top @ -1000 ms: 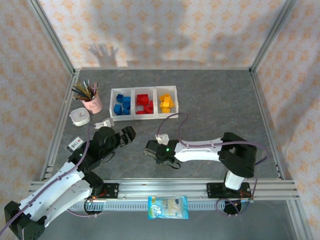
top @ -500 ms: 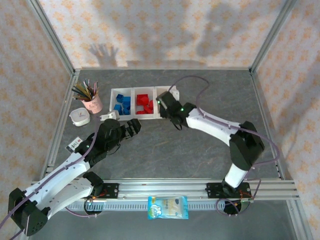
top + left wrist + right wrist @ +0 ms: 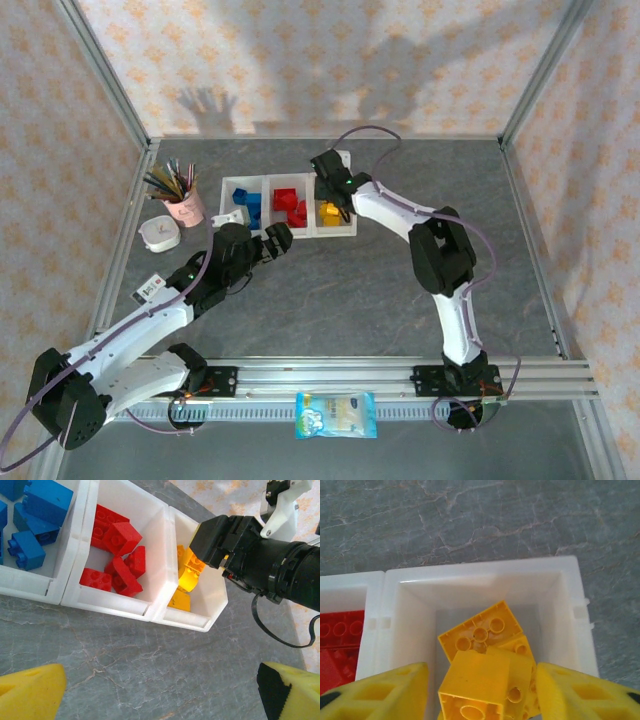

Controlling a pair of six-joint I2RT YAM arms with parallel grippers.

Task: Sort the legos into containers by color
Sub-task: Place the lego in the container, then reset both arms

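Three joined white containers (image 3: 262, 205) stand at the back left. Their bins hold blue legos (image 3: 246, 205) (image 3: 35, 510), red legos (image 3: 291, 208) (image 3: 117, 555) and yellow legos (image 3: 330, 212) (image 3: 480, 630). My right gripper (image 3: 330, 188) (image 3: 480, 680) hangs over the yellow bin (image 3: 470, 582). Its jaws are open around one yellow brick (image 3: 477, 677), with a thin gap at the left finger (image 3: 385, 692). Its black body (image 3: 235, 545) reaches over that bin's far end. My left gripper (image 3: 272, 240) (image 3: 160, 700) hovers open over bare table just in front of the bins.
A pink pencil cup (image 3: 183, 205) and a white round dish (image 3: 160, 233) stand left of the bins. The small white piece (image 3: 226, 217) by the blue bin is part of my left arm. A card (image 3: 150, 288) lies at the left edge and a snack packet (image 3: 336, 414) on the front rail.
My right gripper swung from the table's near middle up to the yellow bin. The left gripper crept forward and right, toward the bins' front edge.
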